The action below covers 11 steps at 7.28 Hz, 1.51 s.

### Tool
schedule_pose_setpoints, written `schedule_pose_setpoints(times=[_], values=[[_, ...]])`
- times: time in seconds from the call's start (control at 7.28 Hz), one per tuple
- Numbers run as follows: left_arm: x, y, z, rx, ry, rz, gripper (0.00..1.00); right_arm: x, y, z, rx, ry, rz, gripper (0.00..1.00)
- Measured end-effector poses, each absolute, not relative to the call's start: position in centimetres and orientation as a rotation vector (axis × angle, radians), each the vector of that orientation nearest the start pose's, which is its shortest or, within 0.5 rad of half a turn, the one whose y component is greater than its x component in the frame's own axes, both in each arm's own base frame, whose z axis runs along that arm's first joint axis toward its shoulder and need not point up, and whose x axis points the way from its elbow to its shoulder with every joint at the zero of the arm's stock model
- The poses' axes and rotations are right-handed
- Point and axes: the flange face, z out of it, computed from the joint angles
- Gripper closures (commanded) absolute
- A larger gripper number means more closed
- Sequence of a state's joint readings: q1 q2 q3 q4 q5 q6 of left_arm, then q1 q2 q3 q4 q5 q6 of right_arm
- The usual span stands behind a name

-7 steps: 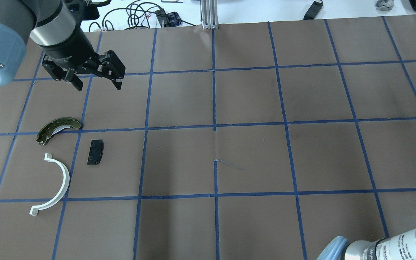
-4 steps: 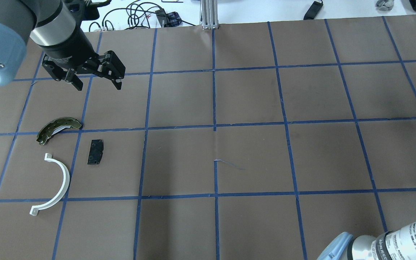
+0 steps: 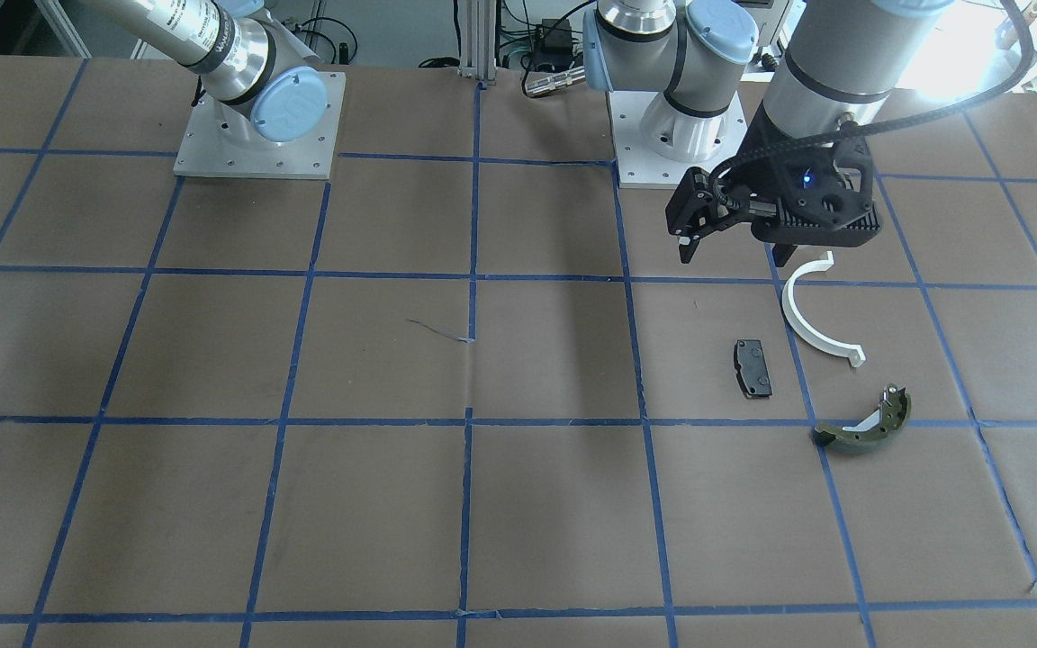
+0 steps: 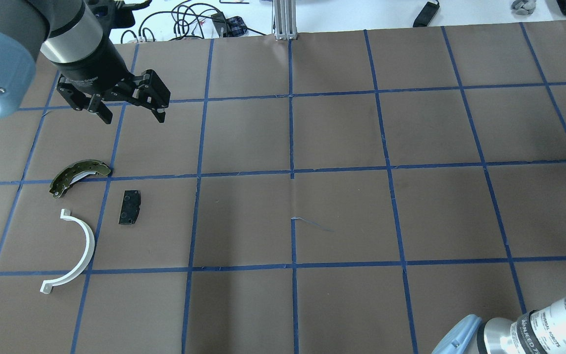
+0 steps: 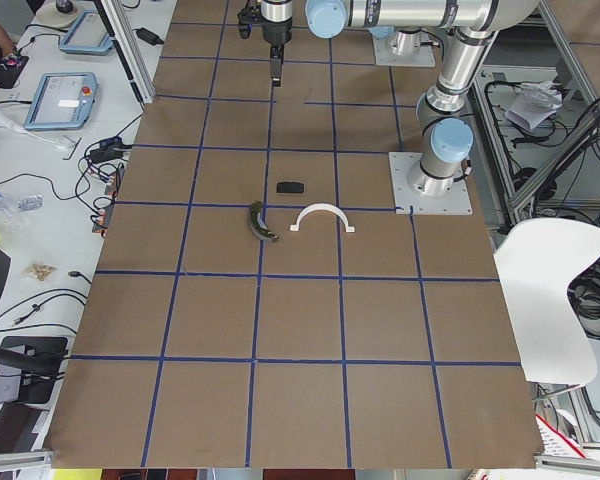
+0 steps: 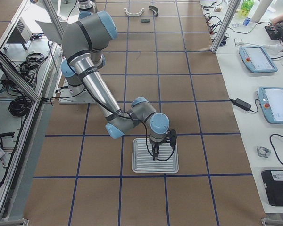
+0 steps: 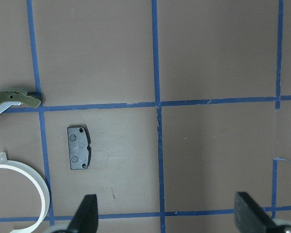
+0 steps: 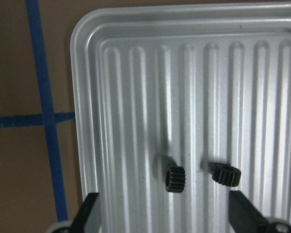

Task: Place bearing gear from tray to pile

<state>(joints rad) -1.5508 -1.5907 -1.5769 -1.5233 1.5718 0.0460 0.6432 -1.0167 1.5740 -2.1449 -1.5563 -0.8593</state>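
Observation:
Two small black toothed bearing gears lie on the ribbed silver tray. My right gripper hangs open above the tray, its fingertips wide apart on either side of the gears. In the exterior right view the same gripper points down over the tray. The pile holds a white half-ring, a black pad and an olive-green shoe. My left gripper hovers open and empty beyond the pile, touching nothing.
Brown paper with a blue tape grid covers the table. Cables and an aluminium post sit at the far edge. The arm bases stand on the robot's side. Tablets and cables lie on a side bench.
The right arm's link at the lower right of the overhead view has slid slightly right and up. The left arm and the pile have not moved.

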Motion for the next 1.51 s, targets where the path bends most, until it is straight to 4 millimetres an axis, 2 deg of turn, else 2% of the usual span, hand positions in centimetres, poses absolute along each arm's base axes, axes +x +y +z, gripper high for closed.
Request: schedule_pose_setpoints(times=[0.27, 0.69, 0.82, 0.96, 1.1, 1.24, 1.51], values=[[-12.3, -50.5, 48.0, 0.041, 3.139, -0.034, 0.0, -44.6, -50.3, 21.0, 0.13, 3.134, -0.026, 0.25], [-12.3, -50.5, 48.0, 0.041, 3.139, -0.034, 0.0, -44.8, -50.3, 19.8, 0.131, 3.13, -0.005, 0.34], [-12.3, -50.5, 48.0, 0.041, 3.139, -0.034, 0.0, -44.8, -50.3, 19.7, 0.13, 3.132, -0.008, 0.41], [-12.3, -50.5, 48.0, 0.041, 3.14, -0.034, 0.0, -44.9, -50.4, 19.4, 0.129, 3.133, -0.01, 0.41], [-12.3, -50.5, 48.0, 0.041, 3.14, -0.035, 0.0, -45.0, -50.5, 18.9, 0.128, 3.136, -0.013, 0.46], [-12.3, -50.5, 48.0, 0.041, 3.14, -0.036, 0.0, -45.1, -50.5, 18.6, 0.126, 3.139, -0.017, 0.61], [-12.3, -50.5, 48.0, 0.041, 3.14, -0.036, 0.0, -45.2, -50.6, 18.5, 0.124, 3.142, -0.018, 0.83]])
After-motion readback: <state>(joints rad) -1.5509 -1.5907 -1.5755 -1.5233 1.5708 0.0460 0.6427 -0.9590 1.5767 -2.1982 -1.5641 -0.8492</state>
